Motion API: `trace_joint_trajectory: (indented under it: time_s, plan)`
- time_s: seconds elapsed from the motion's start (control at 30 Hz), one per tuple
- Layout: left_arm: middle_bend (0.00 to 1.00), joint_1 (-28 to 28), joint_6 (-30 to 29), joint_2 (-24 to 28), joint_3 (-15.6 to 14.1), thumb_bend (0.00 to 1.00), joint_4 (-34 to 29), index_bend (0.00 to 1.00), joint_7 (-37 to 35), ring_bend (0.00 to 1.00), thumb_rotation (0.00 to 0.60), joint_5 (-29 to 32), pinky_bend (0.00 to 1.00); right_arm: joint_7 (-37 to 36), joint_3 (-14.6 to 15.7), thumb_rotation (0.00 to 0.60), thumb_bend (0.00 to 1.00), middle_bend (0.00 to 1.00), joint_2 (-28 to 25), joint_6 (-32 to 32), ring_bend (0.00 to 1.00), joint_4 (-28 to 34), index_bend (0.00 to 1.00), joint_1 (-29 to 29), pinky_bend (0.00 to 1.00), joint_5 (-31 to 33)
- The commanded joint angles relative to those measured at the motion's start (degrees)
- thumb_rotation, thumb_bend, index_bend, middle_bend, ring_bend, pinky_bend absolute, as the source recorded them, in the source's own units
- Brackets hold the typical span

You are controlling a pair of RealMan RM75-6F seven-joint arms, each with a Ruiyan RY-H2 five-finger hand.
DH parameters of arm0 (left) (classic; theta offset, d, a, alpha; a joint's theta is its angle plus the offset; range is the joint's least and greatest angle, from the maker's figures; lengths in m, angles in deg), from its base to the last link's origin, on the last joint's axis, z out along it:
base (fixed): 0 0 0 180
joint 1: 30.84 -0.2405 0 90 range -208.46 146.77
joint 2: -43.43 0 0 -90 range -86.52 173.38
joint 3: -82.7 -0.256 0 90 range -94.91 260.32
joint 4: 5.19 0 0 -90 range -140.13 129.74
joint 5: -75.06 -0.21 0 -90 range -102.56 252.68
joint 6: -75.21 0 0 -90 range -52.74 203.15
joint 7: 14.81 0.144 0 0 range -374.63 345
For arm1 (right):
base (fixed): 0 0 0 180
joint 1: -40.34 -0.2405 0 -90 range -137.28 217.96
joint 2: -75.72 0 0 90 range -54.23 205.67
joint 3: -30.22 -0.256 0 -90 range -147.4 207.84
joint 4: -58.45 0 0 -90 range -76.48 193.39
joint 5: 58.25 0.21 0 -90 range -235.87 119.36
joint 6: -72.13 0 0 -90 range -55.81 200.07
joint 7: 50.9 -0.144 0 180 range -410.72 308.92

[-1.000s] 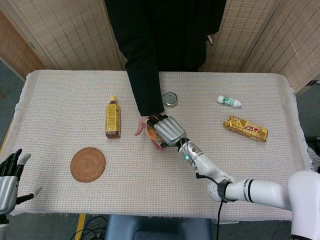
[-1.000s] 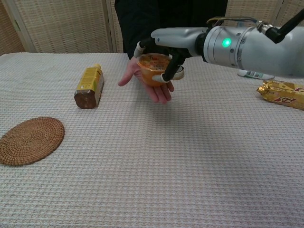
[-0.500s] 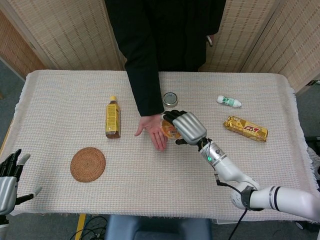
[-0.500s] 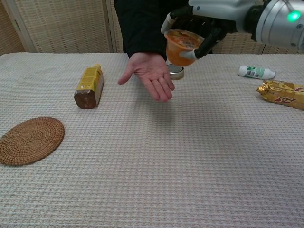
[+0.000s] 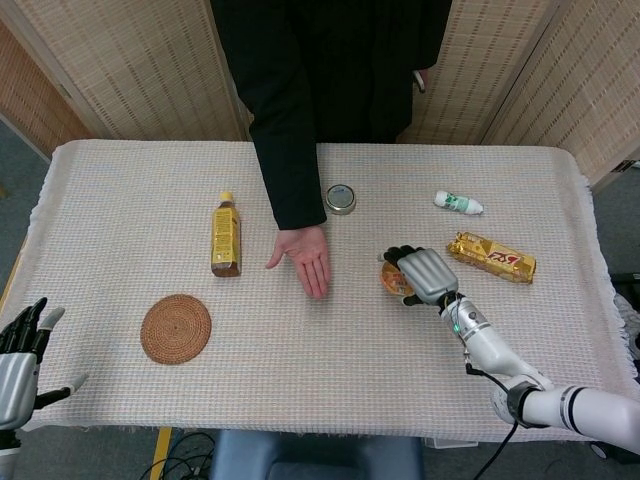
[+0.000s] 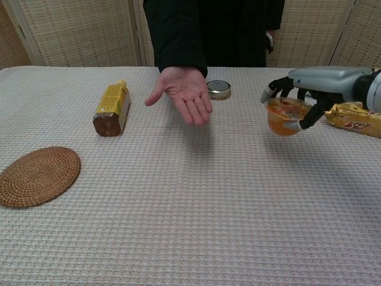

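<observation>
Right hand (image 6: 297, 107) grips the orange jelly cup (image 6: 284, 117) from above by its rim; light, thin-walled, likely squashes — rim is stiffest hold.

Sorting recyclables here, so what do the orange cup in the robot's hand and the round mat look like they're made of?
Orange cup: likely translucent plastic, glossy, with its contents showing through. Round mat: seemingly woven rattan or straw, matte brown, coiled rings visible.
</observation>
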Motion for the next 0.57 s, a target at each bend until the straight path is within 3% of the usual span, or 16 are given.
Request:
trace_joint_trajectory:
  time_s: [0.03,0.13,0.2,0.37,0.57]
  plan:
    - [0.0,-0.13,0.1,-0.08,-0.14,0.14,0.24,0.14,-0.3,0.0,0.6,0.09,0.16,0.91,0.97,0.6,0.56,0.07,-0.37,-2.81,0.08,0.28,0.03,-0.29,0.25,1.75]
    - [0.0,-0.35,0.04,-0.29,-0.23,0.14,0.72,0.14,-0.9,0.0,0.6,0.29,0.16,0.57,0.97,0.6,0.56,0.0,-1.44,-2.17,0.0,1.74,0.0,0.32,0.08,1.4]
    - [0.0,-0.27,0.31,-0.43,-0.27,0.14,1.03,0.14,-1.29,0.0,0.6,0.28,0.16,-0.32,0.75,0.6,0.56,0.0,-2.68,-0.46,0.0,3.52,0.0,1.37,0.03,0.54]
    - [0.0,-0.01,0.2,-0.54,-0.11,0.14,1.42,0.14,-1.81,0.0,0.6,-0.38,0.16,0.31,0.98,0.6,0.53,0.0,-8.14,9.24,0.0,9.99,0.0,6.37,0.03,-3.19]
    - [0.0,0.45,0.73,-0.65,0.33,0.14,1.63,0.14,-2.02,0.0,0.6,-0.03,0.16,-2.82,4.1,0.6,0.52,0.0,-16.47,21.51,0.0,17.13,0.0,15.93,0.03,-9.02]
